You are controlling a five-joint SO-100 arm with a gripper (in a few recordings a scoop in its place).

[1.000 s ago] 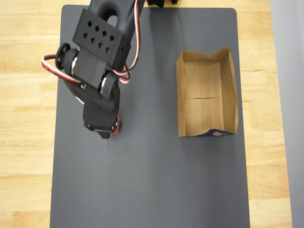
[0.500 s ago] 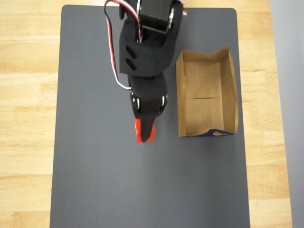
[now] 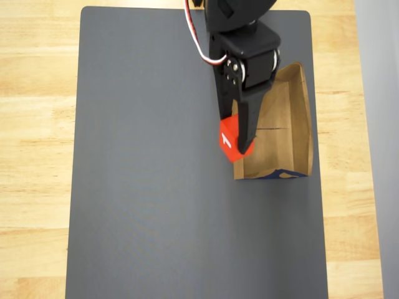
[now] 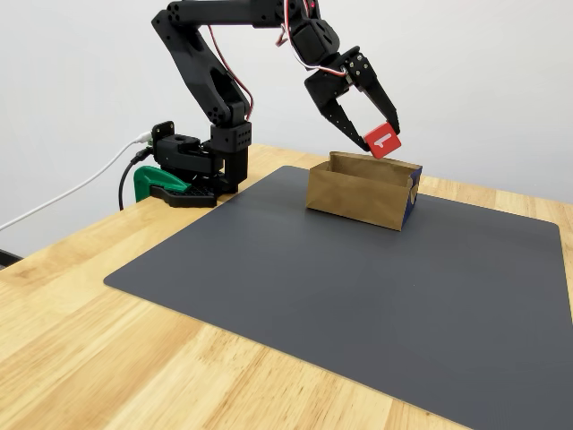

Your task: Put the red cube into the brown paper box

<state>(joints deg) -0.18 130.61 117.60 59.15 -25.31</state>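
The red cube [image 3: 231, 141] [image 4: 382, 141], white "1" mark showing, hangs in the air with my black gripper [image 3: 237, 142] [image 4: 380, 138] shut on it. In the overhead view it sits over the left wall of the brown paper box [image 3: 293, 134], near the box's front end. From the side, the fixed view shows the cube a little above the rim of the box [image 4: 358, 194]. The box is a low tray of creased kraft paper with a dark blue bit at its near end. My arm covers the box's upper left part from above.
The box stands on a dark grey mat [image 3: 156, 205] [image 4: 358, 287] laid on a wooden table [image 3: 34, 156] [image 4: 107, 358]. The arm's base and a green clamp [image 4: 152, 182] sit at the table's far left edge, with a white cable trailing off.
The arm has swung right across the mat carrying the cube, from the mat's left half to over the box's left wall. The cube has risen clear of the mat.
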